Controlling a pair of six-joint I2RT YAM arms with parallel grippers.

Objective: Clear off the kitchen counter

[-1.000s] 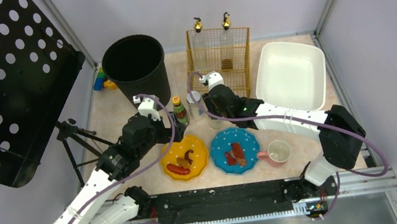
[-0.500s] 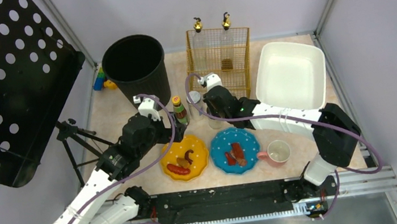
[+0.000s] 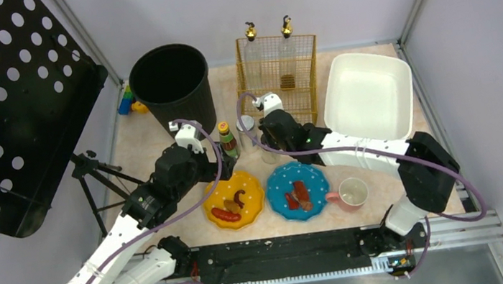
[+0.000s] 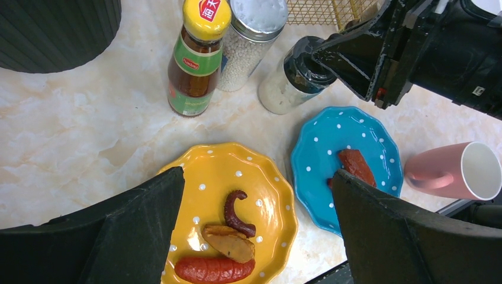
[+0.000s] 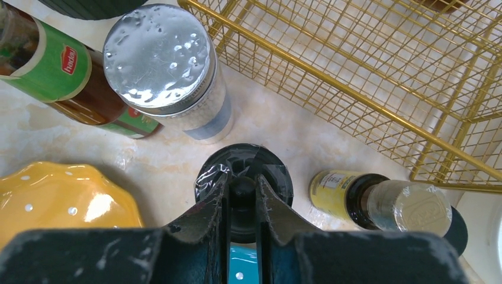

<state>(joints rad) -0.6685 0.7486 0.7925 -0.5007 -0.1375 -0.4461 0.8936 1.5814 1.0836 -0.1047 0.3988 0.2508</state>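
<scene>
**COUNTER CLEARANCE: BARELY STARTED**

Finds the kitchen counter (image 3: 161, 135) spanning the whole work area between the metal rails, and still loaded. Counts along the near edge a yellow plate (image 3: 235, 200) with sausage pieces, a blue plate (image 3: 298, 188) also with food, and a pink mug (image 3: 350, 193) just beside it. Counts behind these, clustered in front of the gold wire rack (image 3: 278, 73), a sauce bottle (image 4: 195, 59), a silver-lidded jar (image 4: 251, 41), a black-capped shaker (image 4: 290, 77) and a small yellow-labelled bottle (image 5: 379, 204). Notes the white tub (image 3: 367, 95) at the far right with nothing visible inside, and the black bin (image 3: 171, 87) at the far left (interior too dark to judge). Judges nothing demonstrably put away; judges every item listed as left to move.

Records the right gripper (image 5: 241, 183) pinched tight on the centre knob of the shaker's cap, with the shaker standing on the counter. Records the left gripper (image 4: 258, 177) spread wide above the yellow plate, holding nothing.

Reads "haday" in a red oval on the sauce bottle's green label. Sees a red patch with Chinese characters on its yellow cap, not clear enough to transcribe. Cannot make out the print on the small bottle's yellow label. Finds no other writing.
</scene>
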